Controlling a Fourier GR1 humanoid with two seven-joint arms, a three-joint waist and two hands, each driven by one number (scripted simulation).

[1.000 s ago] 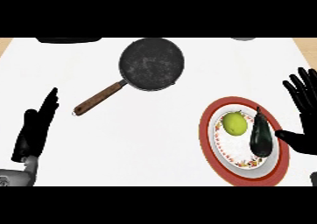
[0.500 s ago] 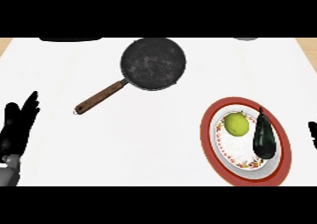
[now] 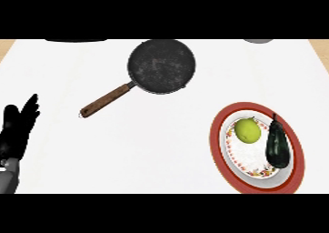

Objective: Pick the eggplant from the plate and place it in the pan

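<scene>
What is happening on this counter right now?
Nothing is being handled. The eggplant lies on the plate beside a green fruit, untouched. The pan sits empty further back, its handle pointing toward the left hand, which rests open at the left edge. The right hand is out of view.

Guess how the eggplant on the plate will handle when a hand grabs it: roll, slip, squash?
The eggplant looks smooth and glossy, so it may slip in the fingers. Its rounded, elongated body lies along the right side of the plate beside a green fruit, so a sideways nudge could roll it. It seems stiff, unlikely to flop.
</scene>
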